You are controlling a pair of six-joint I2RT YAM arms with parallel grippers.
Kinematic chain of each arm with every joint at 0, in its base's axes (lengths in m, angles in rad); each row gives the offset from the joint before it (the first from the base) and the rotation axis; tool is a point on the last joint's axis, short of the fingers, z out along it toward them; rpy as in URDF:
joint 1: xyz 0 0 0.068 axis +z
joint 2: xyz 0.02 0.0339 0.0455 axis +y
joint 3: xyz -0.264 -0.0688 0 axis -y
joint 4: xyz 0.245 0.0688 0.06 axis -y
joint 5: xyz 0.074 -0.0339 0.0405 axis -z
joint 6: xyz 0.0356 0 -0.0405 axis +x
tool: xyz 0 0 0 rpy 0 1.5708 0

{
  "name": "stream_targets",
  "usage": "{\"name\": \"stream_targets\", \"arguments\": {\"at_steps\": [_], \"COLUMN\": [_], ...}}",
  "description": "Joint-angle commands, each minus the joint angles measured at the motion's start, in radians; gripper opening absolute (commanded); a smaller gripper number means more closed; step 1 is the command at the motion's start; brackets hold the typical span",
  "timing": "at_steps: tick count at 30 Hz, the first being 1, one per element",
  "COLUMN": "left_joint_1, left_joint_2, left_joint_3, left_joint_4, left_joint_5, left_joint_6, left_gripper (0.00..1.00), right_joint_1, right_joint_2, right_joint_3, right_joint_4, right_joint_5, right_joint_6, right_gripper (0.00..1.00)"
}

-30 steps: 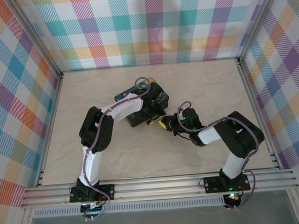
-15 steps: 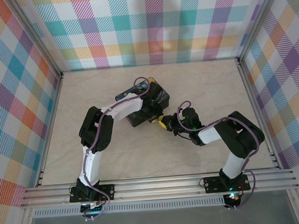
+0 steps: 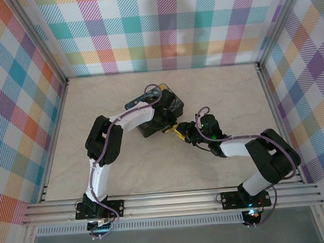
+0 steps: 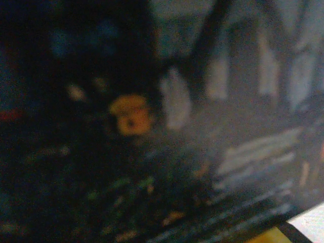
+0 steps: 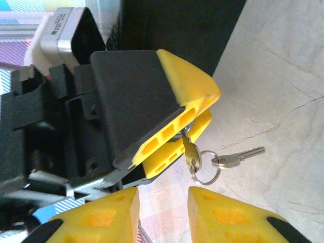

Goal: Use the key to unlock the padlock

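key (image 5: 236, 158) — silvery, on a ring (image 5: 205, 174)

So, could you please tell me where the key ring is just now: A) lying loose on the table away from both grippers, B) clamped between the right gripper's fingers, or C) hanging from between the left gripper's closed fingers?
C: in the right wrist view the left gripper has its yellow fingers closed on the padlock with the key in it, with the ring and a second key dangling below, while the right gripper is open around nothing.
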State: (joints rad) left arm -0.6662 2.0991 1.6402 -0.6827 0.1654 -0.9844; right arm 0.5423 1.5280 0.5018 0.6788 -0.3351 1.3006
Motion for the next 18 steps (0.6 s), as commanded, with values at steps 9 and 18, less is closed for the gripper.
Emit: {"name": "stream_targets", "arguments": {"at_steps": [9,18], "left_joint_1": [0.016,0.016], "left_joint_2": [-0.012,0.009], "left_joint_3": [-0.022,-0.007], "left_joint_4": [-0.007,-0.028], "left_joint_5": [0.043,0.106], "left_joint_6": [-0.009,0.017], "left_gripper": [0.13,0.13], "right_joint_1": [0.001,0.04], "right_joint_2": [-0.177,-0.271], "right_joint_3": [0.22,0.089], "right_joint_4": [-0.714,-0.495], "right_joint_5": [0.112,0.218], "right_joint_6": [-0.927,-1.442], "right_gripper": [0.25,0.35]}}
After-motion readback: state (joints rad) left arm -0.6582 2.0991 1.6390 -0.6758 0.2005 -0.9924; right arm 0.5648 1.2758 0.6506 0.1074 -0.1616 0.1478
